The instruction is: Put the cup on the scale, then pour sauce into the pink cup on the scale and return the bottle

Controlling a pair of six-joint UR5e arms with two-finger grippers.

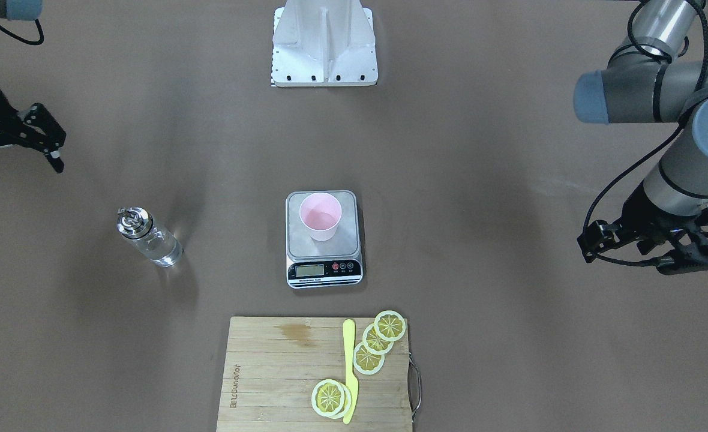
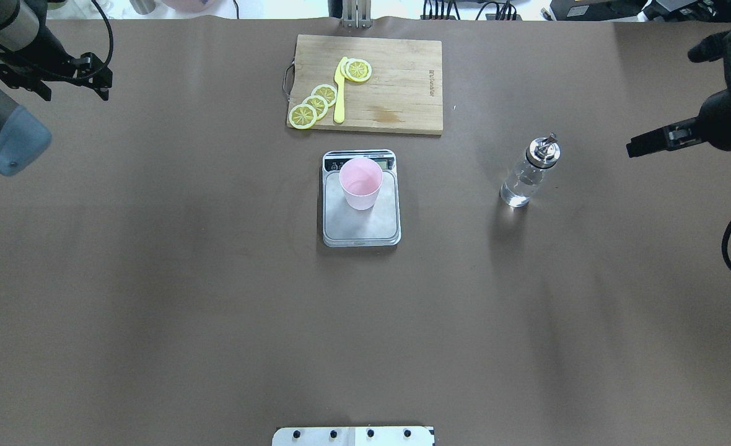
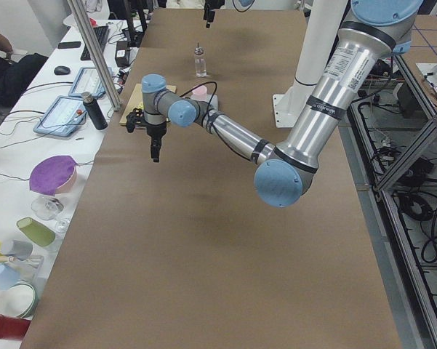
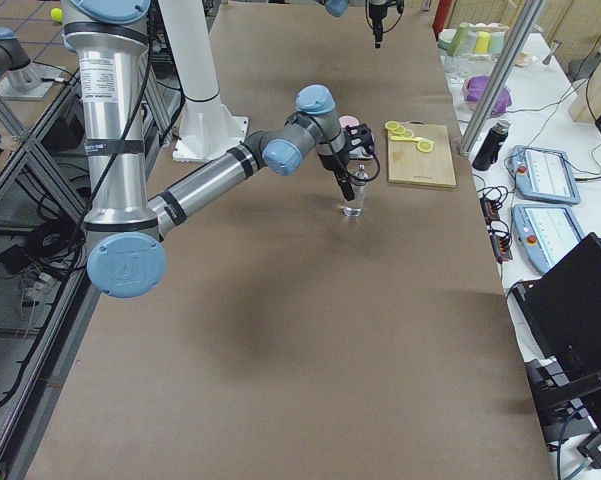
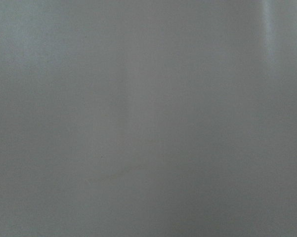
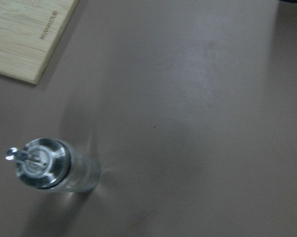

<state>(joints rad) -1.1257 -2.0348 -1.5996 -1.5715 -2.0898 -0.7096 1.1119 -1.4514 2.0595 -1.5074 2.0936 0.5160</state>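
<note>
Standing upright on the brushed steel platform of the digital kitchen scale point(image 1: 324, 271), the pale pink cup point(image 1: 321, 216) has its mouth open to the ceiling, and its base lies well inside the platform's edges. The scale sits at the middle of the brown table point(image 1: 510, 336), its display strip turned away from the robot. The glass bottle point(image 1: 149, 237) stands upright on the table on the robot's right, well apart from the scale, with clear sauce point(image 1: 163, 249) in its lower part and the shiny metal pourer cap on top. Nothing touches it.

The right gripper point(image 1: 25, 171) hangs above the table beyond the bottle, jaws spread wide and empty; its wrist camera looks down on the bottle's cap. The left gripper point(image 2: 74, 87) is off at the table's far left side, fingers also apart and holding nothing.

Past the scale lies a wooden cutting board point(image 1: 282, 372) carrying lemon slices point(image 1: 378, 342) and a yellow plastic knife point(image 1: 349, 366).
</note>
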